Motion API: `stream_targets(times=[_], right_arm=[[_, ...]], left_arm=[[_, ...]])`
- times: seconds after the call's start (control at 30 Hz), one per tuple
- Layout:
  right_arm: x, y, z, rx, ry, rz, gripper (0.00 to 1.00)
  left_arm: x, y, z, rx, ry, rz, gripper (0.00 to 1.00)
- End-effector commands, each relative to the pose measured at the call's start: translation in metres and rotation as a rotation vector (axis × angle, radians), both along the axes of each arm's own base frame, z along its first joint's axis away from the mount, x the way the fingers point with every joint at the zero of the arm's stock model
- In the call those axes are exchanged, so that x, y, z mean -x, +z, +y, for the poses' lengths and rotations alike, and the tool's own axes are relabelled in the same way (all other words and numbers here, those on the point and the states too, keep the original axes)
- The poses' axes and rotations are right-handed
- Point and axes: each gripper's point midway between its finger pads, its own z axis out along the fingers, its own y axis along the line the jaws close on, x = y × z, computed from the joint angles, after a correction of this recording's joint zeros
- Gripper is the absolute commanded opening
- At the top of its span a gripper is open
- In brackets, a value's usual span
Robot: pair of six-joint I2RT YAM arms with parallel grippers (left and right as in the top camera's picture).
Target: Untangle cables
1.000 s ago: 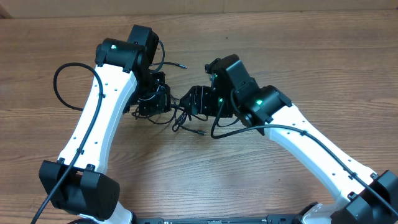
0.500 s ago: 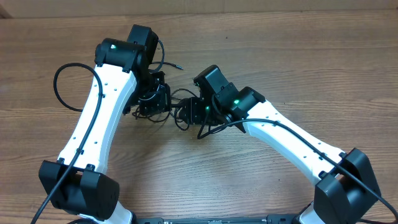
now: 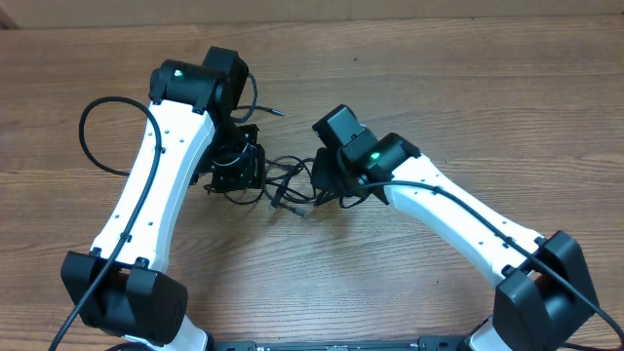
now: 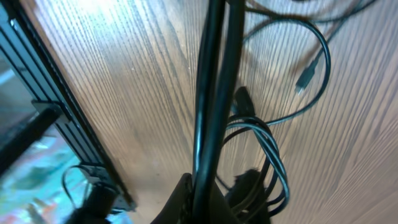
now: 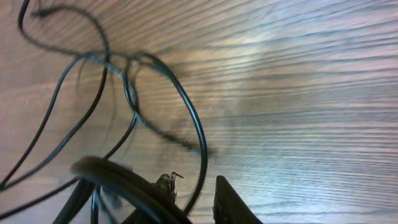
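The cables (image 3: 285, 183) are thin black cords lying in loose loops on the wooden table between my two grippers. One end (image 3: 278, 110) reaches toward the back. My left gripper (image 3: 234, 174) sits at their left side. In the left wrist view its fingers (image 4: 217, 199) look closed with thin cords bunched at the right finger, and a small plug (image 4: 305, 78) lies inside a loop. My right gripper (image 3: 320, 185) is at the cables' right side. In the right wrist view its fingers (image 5: 199, 202) are apart, with one thin cord (image 5: 194, 121) running between them.
A thick black arm cable (image 3: 93, 136) loops out left of the left arm. It also crosses the middle of the left wrist view (image 4: 214, 93) and hides the finger gap. A black frame rail (image 4: 37, 93) shows at that view's left.
My right gripper first moved left into the cables, then back to the right. The cords now lie more spread out between the grippers. The left gripper has barely moved.
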Motion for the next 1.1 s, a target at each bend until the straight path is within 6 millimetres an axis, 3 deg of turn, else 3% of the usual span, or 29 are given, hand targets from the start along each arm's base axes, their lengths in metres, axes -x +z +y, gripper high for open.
stream_targets(times=[0.0,0.23,0.37,0.47,0.67,0.83,1.07], right_arm=[[-0.014,-0.004,-0.027,0.044,-0.103,-0.002,0.19],[-0.013,-0.011,-0.061,0.094,-0.171,0.068,0.18],[-0.015,-0.013,-0.079,0.111,-0.214,0.097,0.18],[-0.018,-0.014,-0.087,0.114,-0.233,0.103,0.18],[-0.017,-0.015,-0.095,0.124,-0.245,0.117,0.20],[-0.014,-0.016,-0.101,0.150,-0.253,0.131,0.20],[-0.009,-0.018,-0.103,0.170,-0.208,0.139,0.36]], left_arm=[[0.001,0.016,-0.007,0.081,-0.138,-0.070,0.04],[0.000,0.026,-0.018,0.254,-0.304,-0.140,0.04],[-0.003,0.028,-0.013,0.298,-0.532,-0.250,0.04],[-0.005,0.033,-0.015,0.356,-0.610,-0.305,0.04],[-0.008,0.051,-0.027,0.530,-0.724,-0.446,0.04],[-0.013,0.063,-0.026,0.613,-0.763,-0.549,0.04],[-0.018,0.074,-0.025,0.678,-0.748,-0.614,0.04]])
